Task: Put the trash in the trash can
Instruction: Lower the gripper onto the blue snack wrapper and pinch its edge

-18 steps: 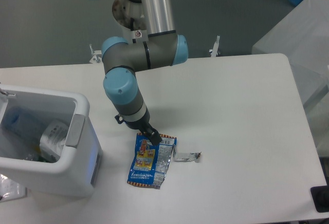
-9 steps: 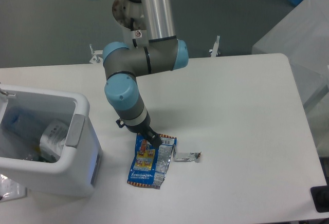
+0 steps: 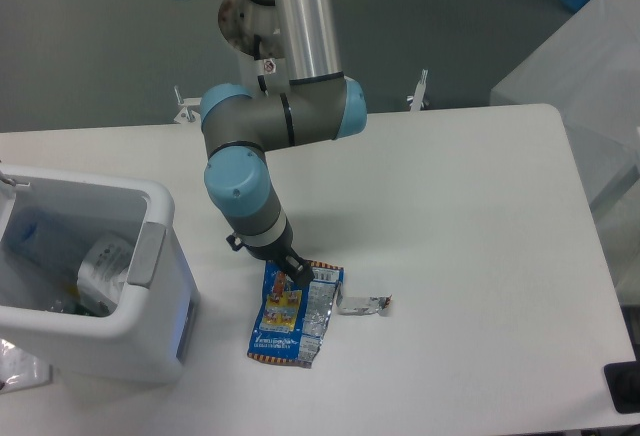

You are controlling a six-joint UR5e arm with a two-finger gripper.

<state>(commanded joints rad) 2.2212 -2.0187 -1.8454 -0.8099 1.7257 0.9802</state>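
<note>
Looking down from the fixed camera, I have the gripper (image 3: 296, 272) right at the top edge of the snack packet (image 3: 293, 312), which lies flat on the worktop (image 3: 470, 216) just right of the trash can (image 3: 85, 276). The fingertips are small and dark against the print, and I cannot tell whether they are apart, together, or already pinching the packet's rim. A small foil scrap (image 3: 364, 305) sits just beside the packet on its right, apart from it or barely touching. Inside the trash can I can see a crumpled plastic wrapper (image 3: 100, 268) already resting against the near wall.

I judge the packet to be very light, thin and floppy, with a slick printed face and a silver foil lining showing along its right side. Lying this flat, it gives little to get under, so I would take it by the top edge where the gripper already stands, or by the slightly lifted foil flap, and expect it to droop and swing once raised. A shallow pinch could slip off the glossy film. The foil scrap looks lighter still and crumpled enough to offer a raised ridge for a pinch.
</note>
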